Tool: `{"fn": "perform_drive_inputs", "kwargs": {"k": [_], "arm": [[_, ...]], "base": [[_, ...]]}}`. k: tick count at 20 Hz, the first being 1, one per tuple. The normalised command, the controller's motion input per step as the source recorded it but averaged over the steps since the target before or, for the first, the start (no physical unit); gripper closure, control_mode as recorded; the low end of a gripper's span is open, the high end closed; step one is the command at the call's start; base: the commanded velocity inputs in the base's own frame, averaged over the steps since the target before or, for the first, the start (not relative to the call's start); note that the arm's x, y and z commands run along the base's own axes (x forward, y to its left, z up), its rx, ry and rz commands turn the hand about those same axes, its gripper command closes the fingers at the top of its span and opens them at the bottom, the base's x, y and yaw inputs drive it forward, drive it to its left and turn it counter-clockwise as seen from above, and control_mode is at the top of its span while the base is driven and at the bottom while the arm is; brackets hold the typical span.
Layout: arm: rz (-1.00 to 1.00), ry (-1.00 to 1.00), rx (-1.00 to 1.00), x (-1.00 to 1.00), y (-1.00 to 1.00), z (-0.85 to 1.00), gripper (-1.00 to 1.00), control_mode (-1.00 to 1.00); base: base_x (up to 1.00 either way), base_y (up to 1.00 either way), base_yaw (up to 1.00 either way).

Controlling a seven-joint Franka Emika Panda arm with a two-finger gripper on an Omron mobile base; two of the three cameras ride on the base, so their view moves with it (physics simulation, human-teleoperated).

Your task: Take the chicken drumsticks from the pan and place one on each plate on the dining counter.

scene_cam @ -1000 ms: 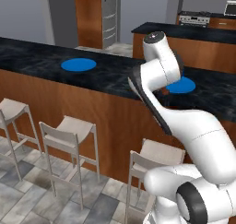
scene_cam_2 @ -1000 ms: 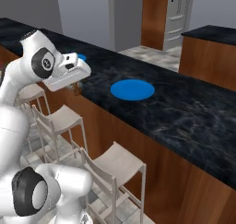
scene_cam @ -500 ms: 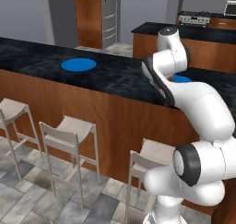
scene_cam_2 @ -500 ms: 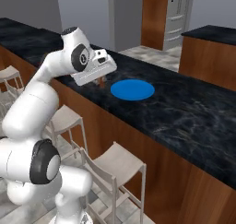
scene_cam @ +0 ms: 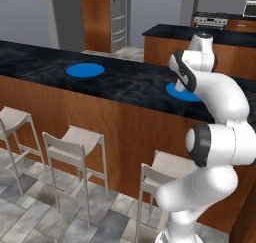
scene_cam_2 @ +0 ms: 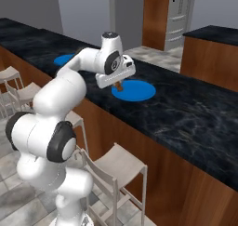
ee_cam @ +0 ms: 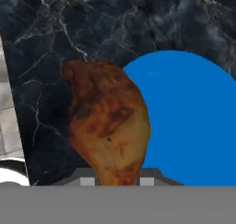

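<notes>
Two blue plates lie on the dining counter [scene_cam: 130, 84]: one [scene_cam: 85, 70] toward its left end, one [scene_cam: 181, 93] nearer its right end. One chicken drumstick [ee_cam: 108, 126] shows. Three stools stand along the counter's front edge: first [scene_cam: 12, 119], second [scene_cam: 75, 140], third [scene_cam: 167, 166].

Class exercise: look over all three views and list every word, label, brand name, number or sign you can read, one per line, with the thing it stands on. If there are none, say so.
None: no readable text in any view.
The plates, the dining counter, the chicken drumstick in the gripper and the robot arm are unmarked.
The appliance on the far counter is too small and blurred to read.
</notes>
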Motion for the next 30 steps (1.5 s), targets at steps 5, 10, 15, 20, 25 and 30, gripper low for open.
{"fn": "perform_drive_inputs", "kwargs": {"k": [5, 10, 15, 20, 25, 30], "arm": [[0.34, 0.01, 0.04, 0.46, -0.16, -0.14, 1.0, -1.0], [0.26, 0.02, 0.0, 0.29, -0.1, -0.1, 1.0, -1.0], [0.19, 0.12, 0.0, 0.15, -0.04, -0.16, 1.0, -1.0], [0.1, 0.17, 0.0, 0.13, -0.09, -0.13, 1.0, -1.0], [0.02, 0.11, 0.0, 0.25, -0.16, -0.03, 1.0, -1.0], [0.0, 0.04, 0.0, 0.13, -0.13, 0.0, 1.0, -1.0]], "base": [[0.0, 0.0, 0.0], [0.0, 0.0, 0.0], [0.0, 0.0, 0.0], [0.0, 0.0, 0.0], [0.0, 0.0, 0.0], [0.0, 0.0, 0.0]]}}
